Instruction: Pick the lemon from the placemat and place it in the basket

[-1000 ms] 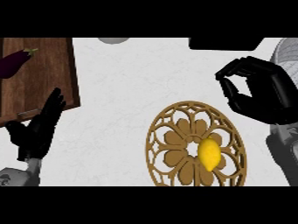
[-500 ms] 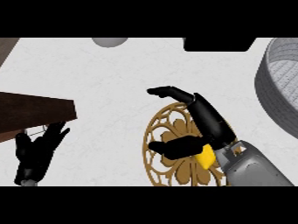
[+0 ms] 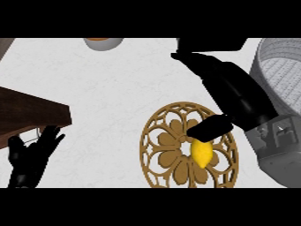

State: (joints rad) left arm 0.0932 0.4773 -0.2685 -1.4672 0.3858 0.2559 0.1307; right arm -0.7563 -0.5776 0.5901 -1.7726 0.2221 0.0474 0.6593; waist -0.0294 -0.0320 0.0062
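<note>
I see the lemon [image 3: 202,153] lying on the placemat [image 3: 160,150], toward its 3 o'clock side, with the thumb of my right hand [image 3: 234,95] just above its upper end. That hand stretches from 5 o'clock up toward 12, fingers long and fairly straight, apart and holding nothing; I cannot tell whether the thumb touches the fruit.

I judge the lemon to be light, firm with a little give, and smooth-skinned enough to slide. It is an oval, so it can roll sideways off a shallow hold. I would take it across its middle, thumb on one long side and fingers on the other, not by the tapered ends.

The placemat is a round, golden-brown openwork disc with a flower pattern and a ring of cut-outs; it looks thin, stiff and flat. The basket [image 3: 289,75] sits at 2 o'clock of the lemon, grey, woven-looking, with a tall curved wall. The counter [image 3: 107,84] is pale and lightly speckled. A dark wooden tray [image 3: 16,119] juts in at 9 o'clock. My left hand [image 3: 30,156] rests at 8 o'clock, fingers up and relaxed.
</note>
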